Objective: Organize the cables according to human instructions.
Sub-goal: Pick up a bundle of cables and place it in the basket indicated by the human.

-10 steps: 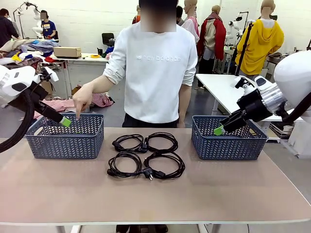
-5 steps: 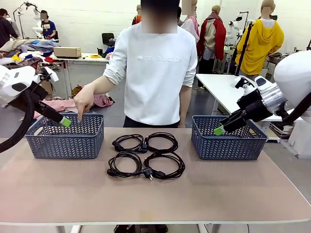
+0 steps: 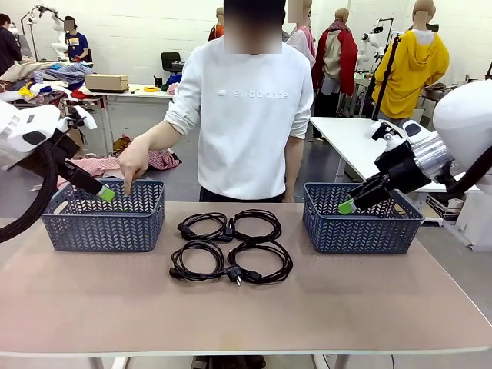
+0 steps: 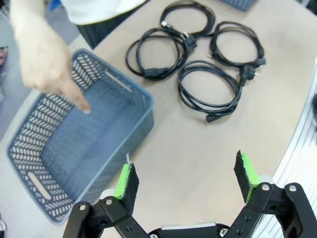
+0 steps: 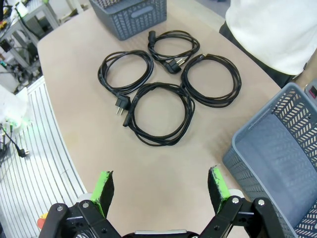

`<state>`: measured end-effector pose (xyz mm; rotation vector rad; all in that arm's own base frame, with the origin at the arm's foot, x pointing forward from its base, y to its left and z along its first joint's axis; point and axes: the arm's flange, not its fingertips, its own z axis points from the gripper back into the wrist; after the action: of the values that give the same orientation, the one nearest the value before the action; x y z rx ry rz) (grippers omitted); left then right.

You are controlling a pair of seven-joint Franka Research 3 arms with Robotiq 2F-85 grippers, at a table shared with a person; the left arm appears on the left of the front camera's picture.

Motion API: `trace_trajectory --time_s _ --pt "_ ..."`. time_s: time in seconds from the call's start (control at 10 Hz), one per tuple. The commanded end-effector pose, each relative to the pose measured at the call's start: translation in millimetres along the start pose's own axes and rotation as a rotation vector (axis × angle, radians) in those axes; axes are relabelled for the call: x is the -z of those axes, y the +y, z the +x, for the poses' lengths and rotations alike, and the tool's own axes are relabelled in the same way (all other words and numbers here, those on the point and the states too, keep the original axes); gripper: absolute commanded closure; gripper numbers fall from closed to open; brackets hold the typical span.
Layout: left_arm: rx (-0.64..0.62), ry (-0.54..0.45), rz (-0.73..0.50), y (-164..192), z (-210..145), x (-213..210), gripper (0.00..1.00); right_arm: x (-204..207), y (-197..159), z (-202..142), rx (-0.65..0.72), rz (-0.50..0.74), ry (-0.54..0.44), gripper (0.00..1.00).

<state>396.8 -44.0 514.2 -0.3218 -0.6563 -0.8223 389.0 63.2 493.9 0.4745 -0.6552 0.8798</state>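
Several black cables lie coiled mid-table between two baskets: two far coils [image 3: 202, 225] [image 3: 257, 225] and two near ones [image 3: 197, 260] [image 3: 261, 261]. They also show in the left wrist view [image 4: 208, 89] and the right wrist view [image 5: 161, 119]. My left gripper [image 3: 104, 193] hovers open over the left blue basket [image 3: 104, 228]; its jaws [image 4: 185, 171] are wide apart with nothing between them. My right gripper [image 3: 347, 205] hangs open above the right blue basket [image 3: 361, 231], jaws [image 5: 161, 184] apart and empty. The person's hand [image 3: 132, 163] points a finger down into the left basket [image 4: 143, 101].
The person stands at the far edge, behind the cables. The right basket [image 5: 277, 148] sits close beside my right gripper, and the left basket [image 5: 129, 15] shows at the far end. Bare tabletop [image 3: 246, 315] stretches in front of the cables.
The person's pointing hand has dipped slightly lower into the left basket. My left gripper has edged a little to the right. The right arm and the cables have not moved.
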Motion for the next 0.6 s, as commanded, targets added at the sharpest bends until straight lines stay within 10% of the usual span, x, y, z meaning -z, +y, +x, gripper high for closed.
trace_trajectory --time_s 0.0,0.5 --pt "0.17 0.067 -0.02 -8 26 15 0.0 2 -4 0 -0.021 0.018 -0.026 0.0" --pt "0.54 0.227 -0.08 -74 87 100 0.0 2 -4 0 -0.021 0.018 -0.026 0.0"
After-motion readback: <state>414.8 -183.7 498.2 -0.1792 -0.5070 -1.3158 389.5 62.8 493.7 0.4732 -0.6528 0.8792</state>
